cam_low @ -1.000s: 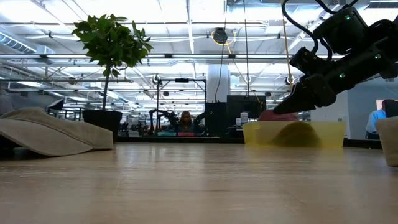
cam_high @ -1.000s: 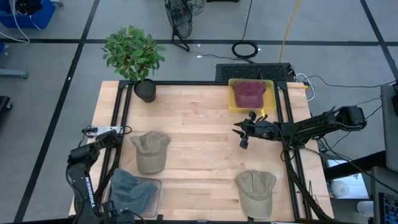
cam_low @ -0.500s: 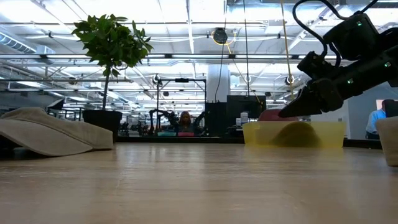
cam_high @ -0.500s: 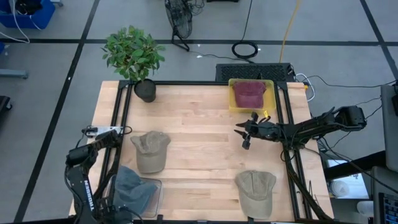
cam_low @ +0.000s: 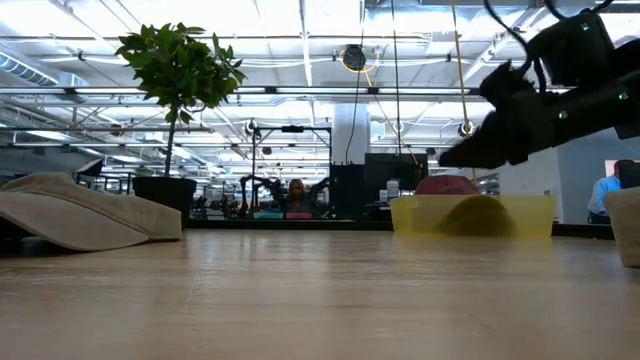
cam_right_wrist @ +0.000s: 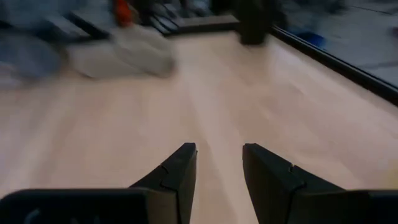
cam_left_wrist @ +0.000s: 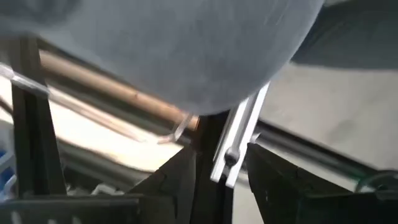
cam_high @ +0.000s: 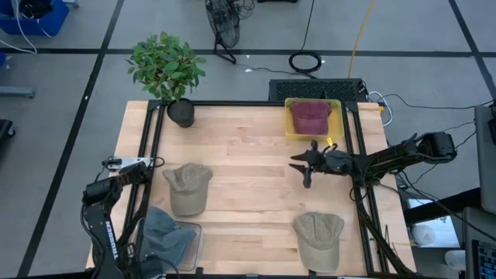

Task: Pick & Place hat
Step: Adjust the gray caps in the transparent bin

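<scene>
I have the right gripper [cam_high: 304, 172] hanging above the tabletop [cam_high: 248, 147], just in front of the yellow bin [cam_high: 287, 130]; its fingers [cam_right_wrist: 178, 169] are parted with nothing between them, only bare wood below. In the low view that gripper [cam_low: 455, 156] sits clear above the surface, near the bin [cam_low: 470, 216].

A maroon hat [cam_high: 310, 116] lies inside the yellow bin at the far right of the tabletop. A tan hat [cam_high: 187, 188] lies on the left half, brim toward the near side, and a second tan hat [cam_high: 319, 239] sits near the front right edge. A grey hat [cam_high: 161, 239] rests in the clear bin [cam_high: 194, 232] at the front left corner.

My left gripper [cam_left_wrist: 221, 177] is down at that corner, beside the clear bin; its wrist view shows the fingers [cam_left_wrist: 174, 180] apart with a metal rail between them and the grey hat [cam_left_wrist: 186, 50] right ahead. I cannot tell whether they hold anything.

A potted plant [cam_high: 167, 71] stands at the far left corner.
</scene>
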You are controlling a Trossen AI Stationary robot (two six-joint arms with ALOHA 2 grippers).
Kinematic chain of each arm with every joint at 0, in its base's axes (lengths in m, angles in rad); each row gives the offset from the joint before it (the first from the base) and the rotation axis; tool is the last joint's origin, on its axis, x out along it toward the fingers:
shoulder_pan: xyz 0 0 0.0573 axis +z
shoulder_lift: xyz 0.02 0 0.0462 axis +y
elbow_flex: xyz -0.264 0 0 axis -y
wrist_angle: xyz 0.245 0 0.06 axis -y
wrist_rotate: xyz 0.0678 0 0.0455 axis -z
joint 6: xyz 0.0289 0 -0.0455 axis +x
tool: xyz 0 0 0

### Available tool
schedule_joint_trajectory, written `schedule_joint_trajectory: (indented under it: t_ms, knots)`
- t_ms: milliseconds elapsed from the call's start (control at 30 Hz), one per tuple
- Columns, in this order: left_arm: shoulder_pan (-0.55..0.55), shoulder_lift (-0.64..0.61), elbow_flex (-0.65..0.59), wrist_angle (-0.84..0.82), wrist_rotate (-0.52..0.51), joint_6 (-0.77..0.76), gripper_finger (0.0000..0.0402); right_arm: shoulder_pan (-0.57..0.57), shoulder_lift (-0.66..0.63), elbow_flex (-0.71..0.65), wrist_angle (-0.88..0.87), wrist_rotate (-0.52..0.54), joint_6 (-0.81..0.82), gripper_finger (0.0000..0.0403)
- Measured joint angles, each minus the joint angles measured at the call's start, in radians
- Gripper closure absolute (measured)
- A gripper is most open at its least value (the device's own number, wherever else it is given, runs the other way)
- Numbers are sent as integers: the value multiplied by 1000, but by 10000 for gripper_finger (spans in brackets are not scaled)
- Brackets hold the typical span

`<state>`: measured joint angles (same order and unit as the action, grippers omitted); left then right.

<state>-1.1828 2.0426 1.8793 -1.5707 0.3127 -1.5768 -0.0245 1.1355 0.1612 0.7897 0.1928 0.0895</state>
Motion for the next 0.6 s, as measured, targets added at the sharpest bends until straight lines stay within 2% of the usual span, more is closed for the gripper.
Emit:
schedule_joint_trajectory:
  t_ms: [100, 200, 433, 533, 600]
  knots:
    - [13, -33, 0, 0, -82, -18, 268, 11, 0, 0, 75, -87, 16, 282]
    - [27, -81, 0, 0, -214, -32, 277, 50, 0, 0, 133, -93, 13, 282]
    - [46, -206, 2, 10, -631, -66, 284, 189, 20, 80, 141, -94, -28, 282]
    - [52, -238, 2, 22, -802, -92, 284, 245, 67, 148, 143, -93, -50, 282]
    - [62, -255, 2, 14, -942, -53, 284, 268, 110, 195, 143, -93, -61, 282]
